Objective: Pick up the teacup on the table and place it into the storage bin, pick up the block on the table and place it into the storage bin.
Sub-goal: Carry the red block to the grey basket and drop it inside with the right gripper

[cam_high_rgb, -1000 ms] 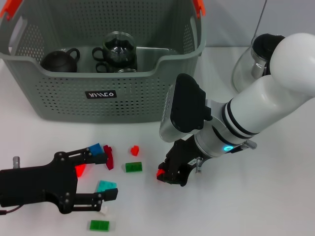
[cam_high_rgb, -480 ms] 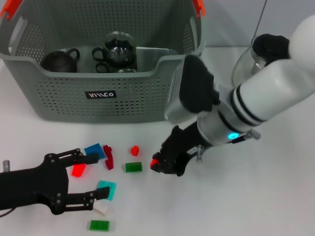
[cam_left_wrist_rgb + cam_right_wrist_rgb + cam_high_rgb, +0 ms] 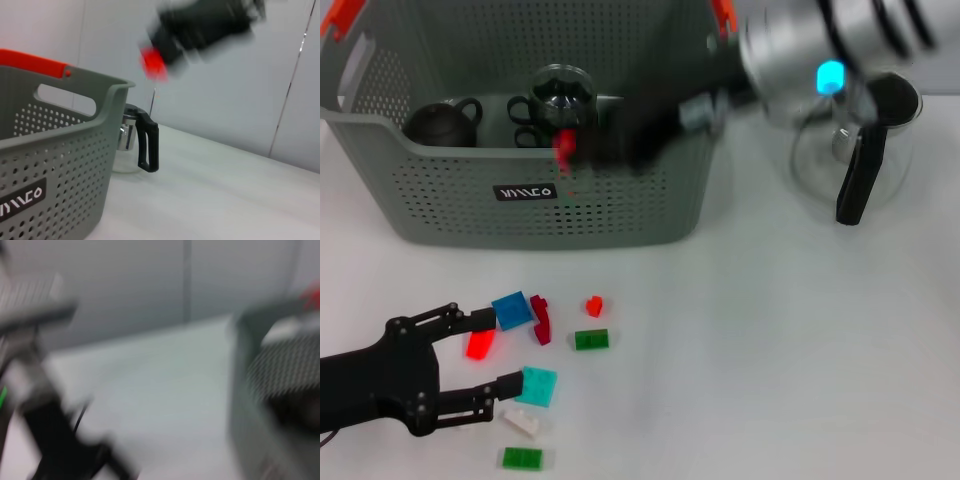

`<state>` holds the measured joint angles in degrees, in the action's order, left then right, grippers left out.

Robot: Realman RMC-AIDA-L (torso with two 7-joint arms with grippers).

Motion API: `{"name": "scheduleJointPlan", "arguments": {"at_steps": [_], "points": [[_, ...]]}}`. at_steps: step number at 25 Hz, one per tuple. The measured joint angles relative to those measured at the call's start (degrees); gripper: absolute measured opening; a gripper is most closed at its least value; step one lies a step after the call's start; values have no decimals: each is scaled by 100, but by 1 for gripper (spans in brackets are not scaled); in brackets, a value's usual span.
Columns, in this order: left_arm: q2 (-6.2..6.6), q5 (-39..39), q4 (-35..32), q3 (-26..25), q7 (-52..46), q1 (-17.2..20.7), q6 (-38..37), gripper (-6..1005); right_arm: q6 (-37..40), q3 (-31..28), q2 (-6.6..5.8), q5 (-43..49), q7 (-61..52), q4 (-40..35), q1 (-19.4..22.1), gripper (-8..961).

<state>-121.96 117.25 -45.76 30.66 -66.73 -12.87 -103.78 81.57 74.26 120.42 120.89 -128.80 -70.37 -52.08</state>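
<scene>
One small red block (image 3: 563, 148), too blurred to read its long axis, sits clamped in my right gripper (image 3: 582, 146) above the storage bin (image 3: 450, 205), perforated grey-green plastic. My left gripper (image 3: 488, 351) hovers spread apart above the table (image 3: 770, 350) and its scattered bricks.

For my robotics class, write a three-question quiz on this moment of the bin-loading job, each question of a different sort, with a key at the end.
1. True or false: the right gripper holds a red block over the front edge of the storage bin.
2. Which of these shows between the open fingers of the left gripper above the table? A) a green block B) the translucent red block C) the glass jug
3. Fill in: inside the bin stand a dark teapot and a ____ cup with a black handle.

Key: 1 true. 2 B. 3 glass.
</scene>
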Motion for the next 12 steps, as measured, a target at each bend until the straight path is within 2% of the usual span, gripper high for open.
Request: {"name": "scheduleJointPlan", "arguments": {"at_steps": [4, 8, 12], "points": [[-17, 0, 23, -22, 10, -4, -3, 843, -578, -728, 19, 111, -285, 195, -510, 193], [-11, -1, 111, -7, 11, -49, -3, 843, -1476, -827, 12, 495, -533, 808, -828, 193], [0, -1, 129, -3, 11, -55, -1, 843, -1941, -769, -4, 853, -526, 1517, -1059, 262]]}}
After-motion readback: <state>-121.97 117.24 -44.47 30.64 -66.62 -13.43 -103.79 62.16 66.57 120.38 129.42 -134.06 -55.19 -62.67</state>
